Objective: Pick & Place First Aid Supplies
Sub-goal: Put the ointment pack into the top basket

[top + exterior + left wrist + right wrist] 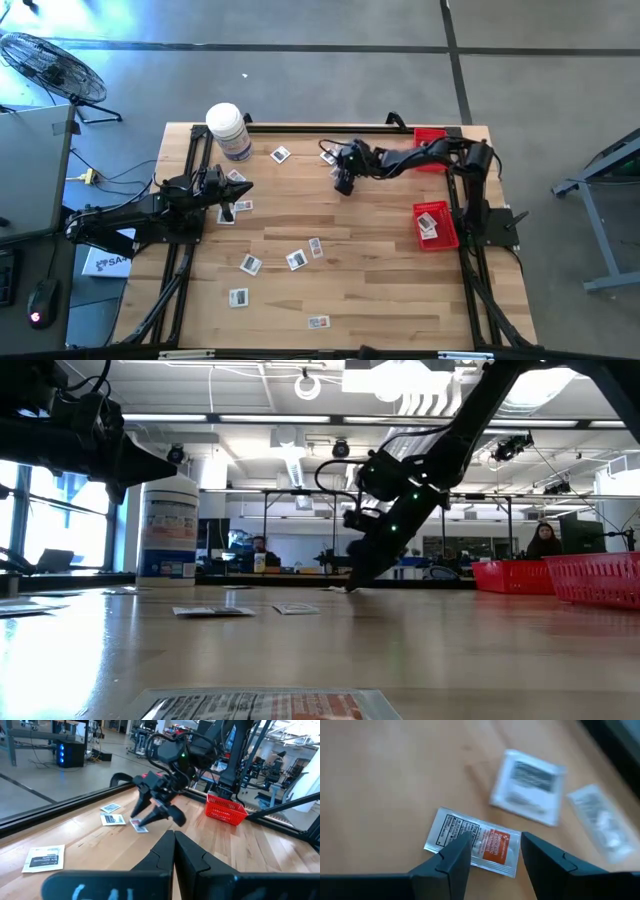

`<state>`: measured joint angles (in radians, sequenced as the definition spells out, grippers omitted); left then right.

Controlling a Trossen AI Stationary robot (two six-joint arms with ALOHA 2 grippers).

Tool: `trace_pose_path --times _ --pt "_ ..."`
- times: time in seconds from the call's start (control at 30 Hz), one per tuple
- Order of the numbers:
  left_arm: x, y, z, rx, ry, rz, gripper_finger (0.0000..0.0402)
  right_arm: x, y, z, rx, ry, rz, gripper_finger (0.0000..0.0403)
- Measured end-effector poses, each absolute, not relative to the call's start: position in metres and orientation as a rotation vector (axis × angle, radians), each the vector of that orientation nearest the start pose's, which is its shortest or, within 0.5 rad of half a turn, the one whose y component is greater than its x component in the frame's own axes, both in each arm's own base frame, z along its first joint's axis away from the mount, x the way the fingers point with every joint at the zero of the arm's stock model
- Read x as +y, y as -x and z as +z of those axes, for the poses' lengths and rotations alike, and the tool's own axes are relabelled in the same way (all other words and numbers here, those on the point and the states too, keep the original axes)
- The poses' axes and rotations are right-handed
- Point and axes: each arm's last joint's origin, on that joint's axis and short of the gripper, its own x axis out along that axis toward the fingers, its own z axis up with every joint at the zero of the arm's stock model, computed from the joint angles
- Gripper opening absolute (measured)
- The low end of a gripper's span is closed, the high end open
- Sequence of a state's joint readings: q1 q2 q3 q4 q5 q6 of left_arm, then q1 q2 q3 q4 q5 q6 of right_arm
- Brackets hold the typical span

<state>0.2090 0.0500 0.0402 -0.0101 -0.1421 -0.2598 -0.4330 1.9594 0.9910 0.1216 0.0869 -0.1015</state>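
Note:
Several first aid supplies lie scattered on the wooden table (380,280), small white packets such as one near the middle (296,260) and one at the back (280,154). My right gripper (345,184) reaches to the back centre and hangs low over the table. In the right wrist view its open fingers (447,862) straddle a packet with orange print (475,842), with nothing held. The left wrist view shows that same packet (140,826) under the right gripper (155,815). My left gripper (243,188) is shut and empty, raised at the left side.
A big white jar (229,130) stands at the back left. A red basket (449,238) holding packets sits at the right edge, another red basket (430,137) at the back right. Two more packets (530,785) lie just beyond the right gripper.

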Motion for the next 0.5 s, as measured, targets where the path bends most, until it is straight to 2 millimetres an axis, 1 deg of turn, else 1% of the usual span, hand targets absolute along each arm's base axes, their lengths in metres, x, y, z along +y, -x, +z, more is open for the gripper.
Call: trace_pose_path --times 0.17,0.3,0.4,0.5 --pt "0.024 -0.095 0.173 -0.026 0.258 0.352 0.0001 -0.136 -0.339 0.104 0.953 -0.085 -0.34 0.0167" --pt "0.024 -0.095 0.172 -0.026 0.258 0.352 0.0001 -0.108 -0.345 0.101 0.989 -0.093 -0.222 0.0167" --pt "0.024 -0.095 0.172 -0.026 0.258 0.352 0.0001 -0.091 -0.35 0.104 0.996 -0.096 -0.185 0.0167" --pt "0.024 -0.095 0.173 -0.026 0.258 0.352 0.0001 -0.077 -0.359 0.113 1.002 -0.077 -0.149 0.0167"
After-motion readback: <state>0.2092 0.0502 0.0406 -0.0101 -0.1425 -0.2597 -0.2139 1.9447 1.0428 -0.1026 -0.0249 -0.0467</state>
